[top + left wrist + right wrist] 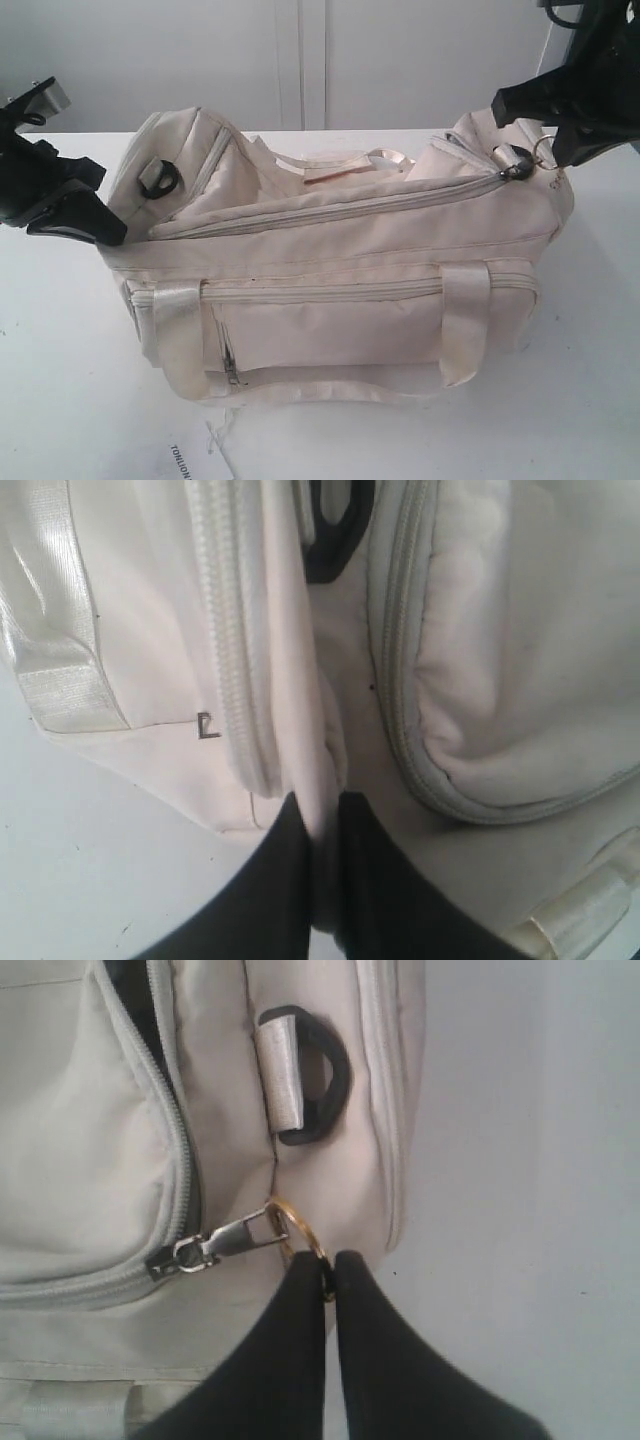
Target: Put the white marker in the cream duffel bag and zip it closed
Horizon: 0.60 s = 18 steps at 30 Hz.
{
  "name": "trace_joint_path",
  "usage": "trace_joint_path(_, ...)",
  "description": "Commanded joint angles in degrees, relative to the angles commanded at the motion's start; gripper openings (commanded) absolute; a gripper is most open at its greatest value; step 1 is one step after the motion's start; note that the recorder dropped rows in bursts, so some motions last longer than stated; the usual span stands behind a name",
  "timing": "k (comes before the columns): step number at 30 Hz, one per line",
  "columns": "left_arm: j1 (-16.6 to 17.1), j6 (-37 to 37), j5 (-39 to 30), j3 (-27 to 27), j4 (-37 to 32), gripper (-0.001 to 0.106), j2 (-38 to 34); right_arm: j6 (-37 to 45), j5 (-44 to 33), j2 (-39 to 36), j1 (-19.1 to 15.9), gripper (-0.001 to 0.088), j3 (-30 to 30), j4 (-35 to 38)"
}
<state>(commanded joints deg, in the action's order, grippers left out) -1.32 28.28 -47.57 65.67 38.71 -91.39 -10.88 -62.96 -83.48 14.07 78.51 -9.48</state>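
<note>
Currently, item 1: cream duffel bag [340, 260] on white bench [60, 380], long axis L–R across ext. view. Soft fabric, shiny straps [465, 320], black end ring [325, 1080].

Item 2: top zip, runs along the bag's length. Slider [185, 1253] sits at the R end, with the gold ring pull [295, 1225] trailing off it toward the R tool [328, 1268]. We log that tool as pinched near flat on the ring. L tool [315, 815], at the opp. end, is narrow, with a fold of bag fabric nipped between its fingers, so the bag is braced at both ends.

Key relation: the pull lies right at the R tool and the zip line points back toward the L tool. R arm is far nearer the pull.

Item 3: white marker, not visible in any view. We judge it's prob. inside but can't confirm. Zip looks closed along the front. A dark sliver beside the track in the R wrist view leaves us unsure it's fully shut.

Misc.: printed paper tag [185, 462] on the bench in front of the bag, part cut off.
</note>
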Motion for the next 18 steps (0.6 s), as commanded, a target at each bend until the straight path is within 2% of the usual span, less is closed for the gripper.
trace_joint_path(10,0.0,0.0,3.86,0.0,0.28,0.0,0.0,1.75,-0.12,0.0,0.0,0.0,0.0,6.76)
trace_joint_path(12,0.0,0.0,3.86,0.0,0.28,0.006,0.0,1.87,-0.21,0.0,0.0,0.0,0.0,6.99)
trace_joint_path(18,0.0,0.0,2.97,0.0,1.33,0.035,0.0,1.87,-0.21,0.0,0.0,0.0,0.0,7.13)
